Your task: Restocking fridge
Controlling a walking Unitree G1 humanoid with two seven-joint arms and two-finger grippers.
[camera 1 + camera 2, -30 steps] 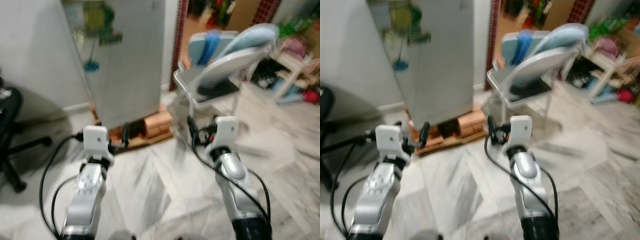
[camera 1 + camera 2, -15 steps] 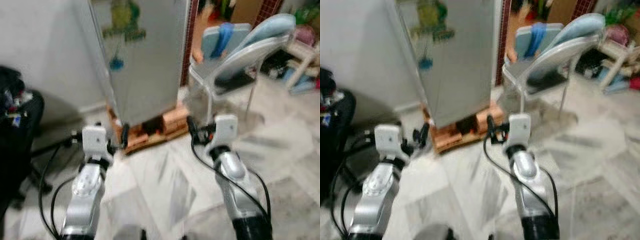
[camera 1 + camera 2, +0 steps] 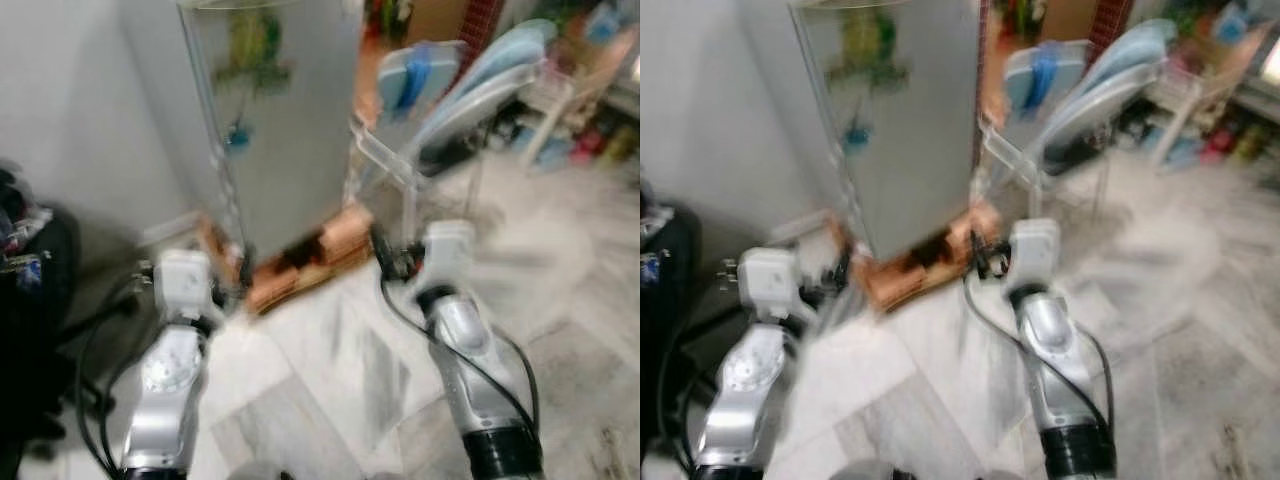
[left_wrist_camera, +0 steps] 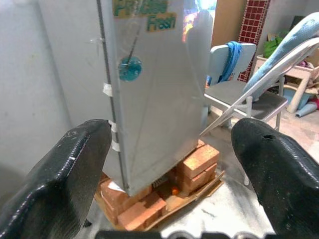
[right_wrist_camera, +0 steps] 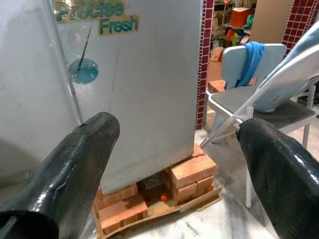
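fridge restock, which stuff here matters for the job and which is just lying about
For the job:
fridge, shut, standing on bricks
left claw, open, empty
right claw, open, empty

Lying about:
folding chair with blue cloth
black office chair
clutter at far right

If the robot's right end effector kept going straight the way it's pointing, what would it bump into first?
Probably the silver fridge, low down near the bricks it stands on. The right end effector is open and holds nothing, with bare floor before the fridge. The folding chair sits off to one side. Depth is hard to judge.
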